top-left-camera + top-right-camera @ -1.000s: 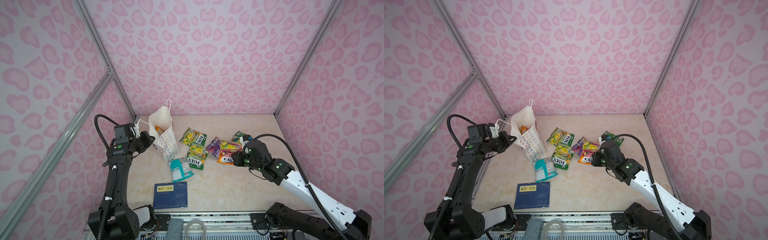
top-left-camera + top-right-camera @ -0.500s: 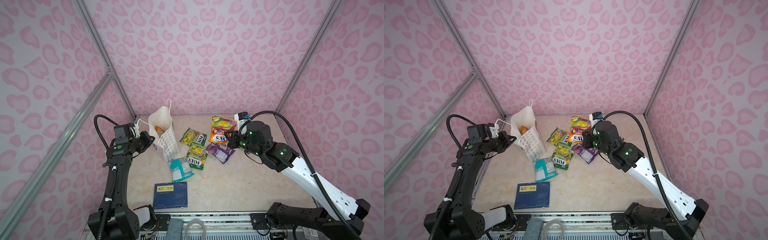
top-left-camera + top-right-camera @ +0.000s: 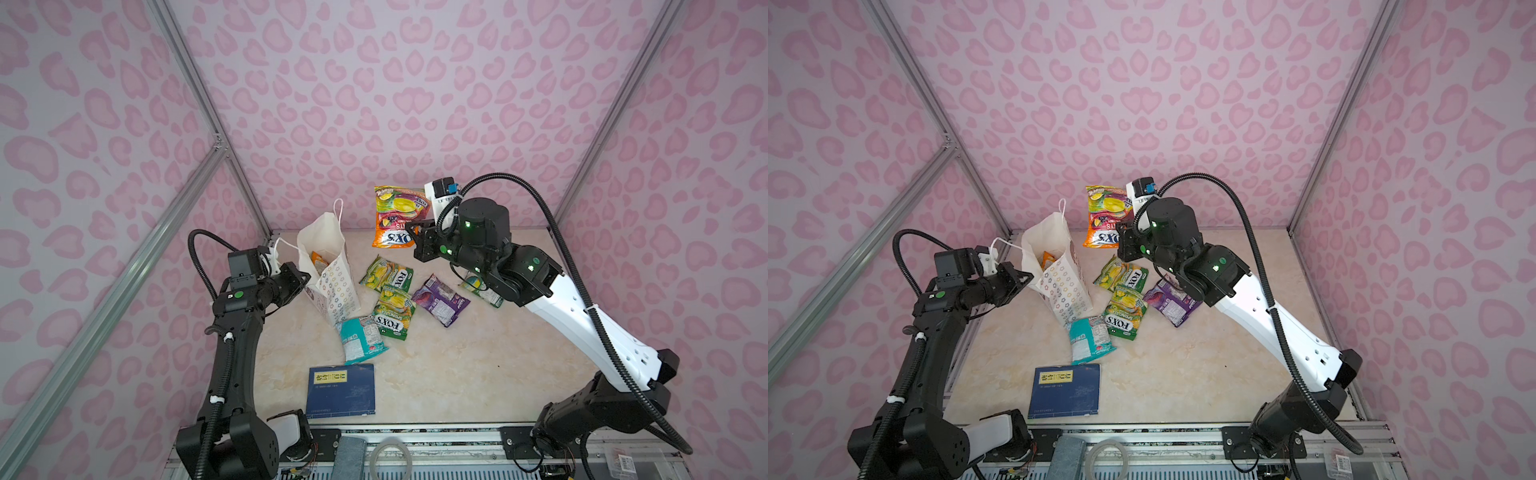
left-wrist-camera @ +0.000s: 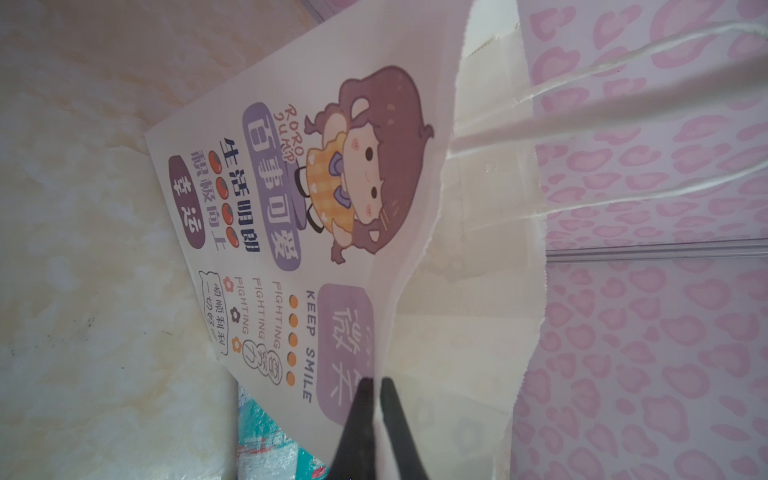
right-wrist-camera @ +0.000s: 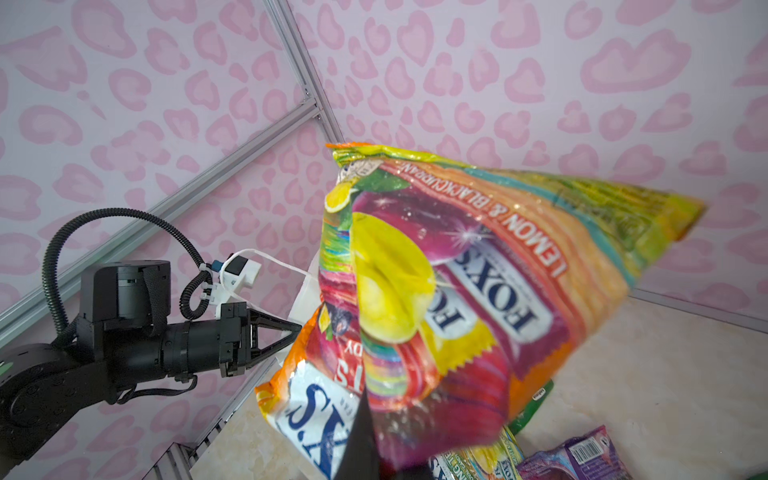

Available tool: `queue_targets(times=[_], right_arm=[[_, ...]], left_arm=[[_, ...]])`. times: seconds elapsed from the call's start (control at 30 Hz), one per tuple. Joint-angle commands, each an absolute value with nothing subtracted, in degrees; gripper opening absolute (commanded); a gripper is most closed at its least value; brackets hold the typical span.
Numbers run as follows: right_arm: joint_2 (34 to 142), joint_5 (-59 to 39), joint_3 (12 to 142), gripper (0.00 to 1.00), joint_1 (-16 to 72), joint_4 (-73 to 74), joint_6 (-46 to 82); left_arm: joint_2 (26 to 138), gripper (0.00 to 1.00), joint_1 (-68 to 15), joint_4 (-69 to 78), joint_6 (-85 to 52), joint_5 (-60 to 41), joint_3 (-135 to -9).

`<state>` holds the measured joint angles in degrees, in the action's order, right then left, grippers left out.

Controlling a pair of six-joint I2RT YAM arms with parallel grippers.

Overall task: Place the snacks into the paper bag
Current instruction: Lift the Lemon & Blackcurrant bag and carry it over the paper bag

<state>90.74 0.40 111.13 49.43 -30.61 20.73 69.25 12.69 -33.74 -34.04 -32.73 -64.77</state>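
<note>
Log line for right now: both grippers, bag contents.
left gripper: shut on rim of white flowered paper bag | right gripper: shut on glossy orange-yellow FOX'S snack packet, aloft | bag: orange packet inside

Air above the open bag [image 3: 334,286] is free; the left gripper [image 3: 306,277] pinches its rim. Packets [image 3: 392,309] crowd the bench [image 3: 478,374] beside it; front right is bare.

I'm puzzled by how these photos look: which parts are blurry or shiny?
Right wrist view: the Fox's Lemon & Blackcurrant packet glints with glare, its far corner smeared. Left wrist view: the cord handle nearest the lens is out of focus, the print on the paper bag sharp.
</note>
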Motion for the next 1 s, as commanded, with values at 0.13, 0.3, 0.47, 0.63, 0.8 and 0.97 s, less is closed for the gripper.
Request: queue_targets(times=[0.13, 0.3, 0.47, 0.63, 0.8, 0.97], right_arm=[[104.7, -2.9, 129.1, 0.0, 52.3, -34.6, 17.4], [115.0, -3.5, 143.0, 0.0, 54.2, -38.4, 16.4], [122.0, -3.1, 149.7, 0.0, 54.3, -37.8, 16.6], [125.5, -0.9, 149.5, 0.0, 55.0, -32.5, 15.5], [128.8, 3.1, 149.7, 0.0, 56.5, -27.1, 12.8], [131.6, 5.6, 150.0, 0.0, 57.2, -24.3, 11.9]], left_arm=[[69.2, 0.07, 12.7, -33.8, -33.7, -33.8, -65.0], [69.2, 0.07, 12.7, -33.8, -33.8, -33.9, -65.0], [68.7, 0.07, 12.7, -33.6, -33.9, -34.0, -64.9], [68.8, 0.07, 12.7, -33.4, -34.1, -34.5, -64.8], [68.5, 0.07, 12.7, -33.2, -34.1, -34.5, -64.7], [68.3, 0.07, 12.7, -33.1, -34.2, -34.6, -64.7]])
